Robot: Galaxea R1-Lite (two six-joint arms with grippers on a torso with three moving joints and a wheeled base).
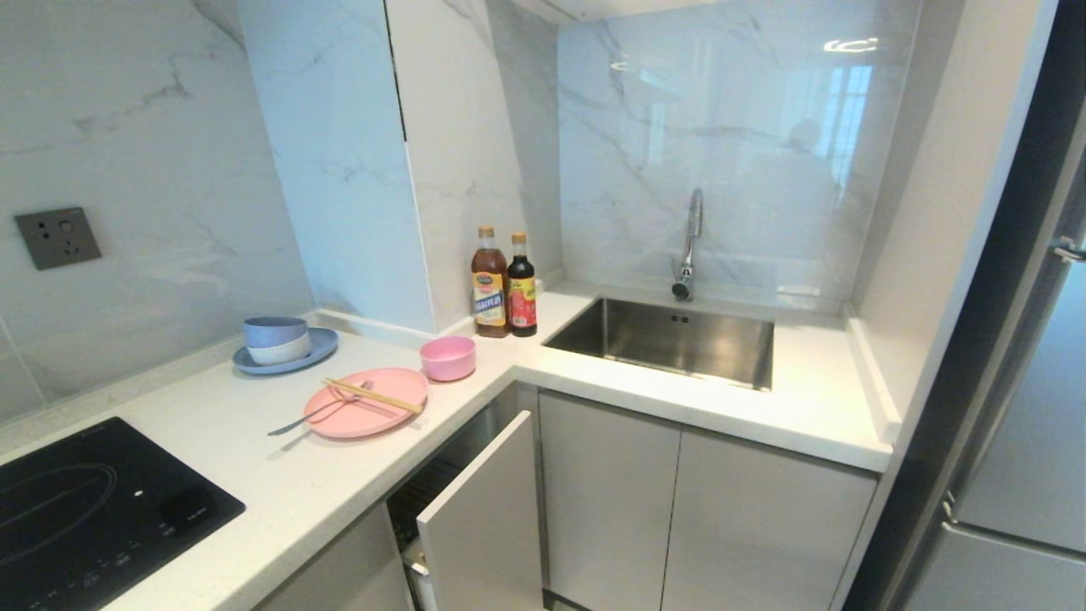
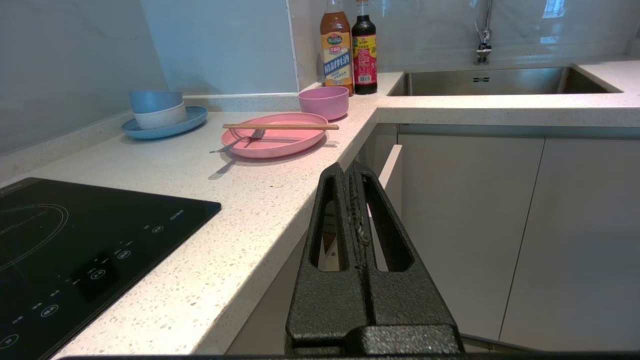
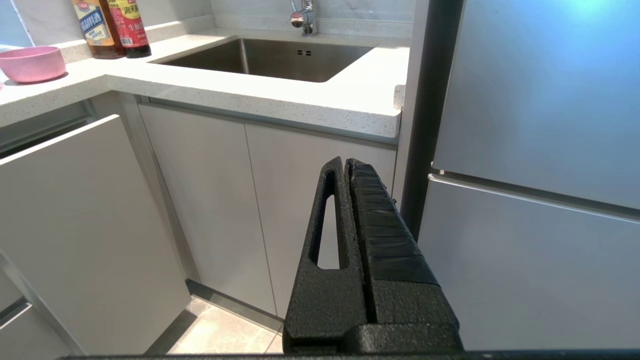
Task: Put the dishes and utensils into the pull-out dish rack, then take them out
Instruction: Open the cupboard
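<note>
Plate (image 1: 366,414) lies on the bench (image 1: 254,475), chopsticks (image 1: 373,395) and fork (image 1: 318,411) across it, bowl (image 1: 448,357) just beyond. Rack drawer (image 1: 479,509) stands ajar below. Left gripper (image 2: 350,172) and right gripper (image 3: 345,167) hang low, jaws pressed together, empty.

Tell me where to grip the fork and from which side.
Grip the fork by its handle, from above on the cooktop side. Its tines rest on the pink plate under the chopsticks, while the handle slants off the rim toward the counter, probably easier to reach.
</note>
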